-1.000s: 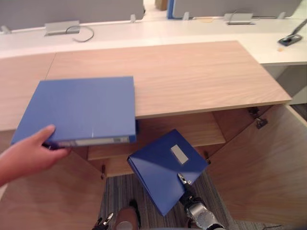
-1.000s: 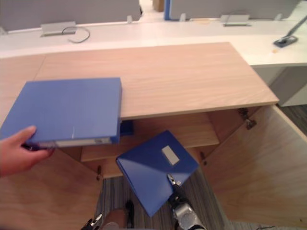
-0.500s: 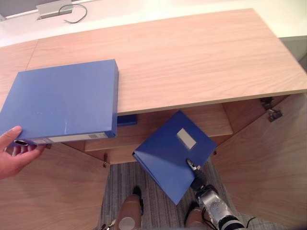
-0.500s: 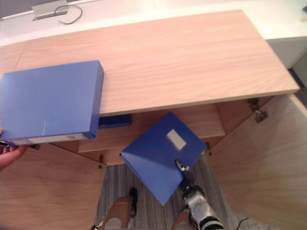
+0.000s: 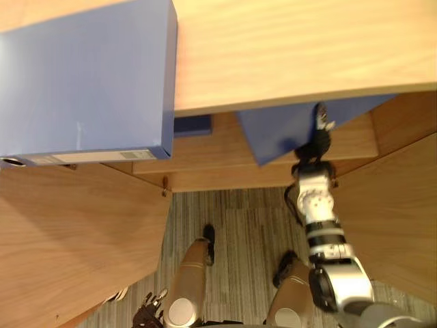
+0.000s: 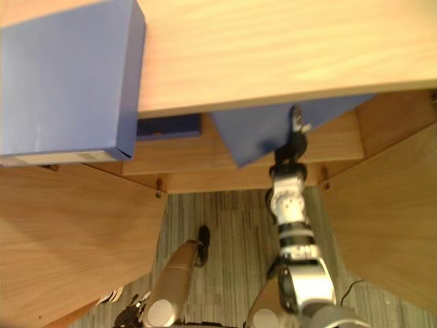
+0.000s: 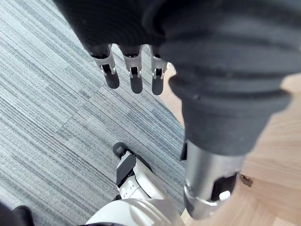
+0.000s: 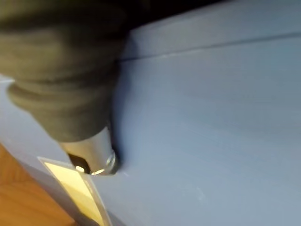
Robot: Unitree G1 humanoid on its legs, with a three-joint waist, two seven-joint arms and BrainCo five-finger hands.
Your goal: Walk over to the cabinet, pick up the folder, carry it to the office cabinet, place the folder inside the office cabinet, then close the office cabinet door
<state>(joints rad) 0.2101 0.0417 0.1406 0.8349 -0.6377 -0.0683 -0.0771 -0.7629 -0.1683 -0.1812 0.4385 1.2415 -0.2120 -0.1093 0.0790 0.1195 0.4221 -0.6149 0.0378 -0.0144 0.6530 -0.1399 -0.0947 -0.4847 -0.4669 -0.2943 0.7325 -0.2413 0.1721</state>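
Observation:
My right hand (image 5: 315, 146) is shut on a blue folder (image 5: 278, 130), thumb on its upper face. The folder reaches in under the wooden cabinet top (image 5: 293, 48), above the inner shelf (image 5: 225, 164), and its far part is hidden by that top. In the right wrist view the thumb (image 8: 90, 155) presses on the folder's blue cover (image 8: 211, 122) beside a pale label (image 8: 75, 186). My left hand (image 5: 150, 316) hangs low over the carpet, and its fingers (image 7: 134, 75) are straight and hold nothing.
A second, thicker blue folder (image 5: 82, 75) lies on the cabinet top at the left, overhanging its front edge. Another blue item (image 5: 192, 125) lies deep on the shelf. Both cabinet doors stand open, left (image 5: 68, 239) and right (image 5: 403, 212), with striped carpet (image 5: 232, 232) between them.
The camera has tipped down and come closer to the cabinet. My right hand has pushed the folder forward, under the top and onto the shelf level. The person's hand has left the view.

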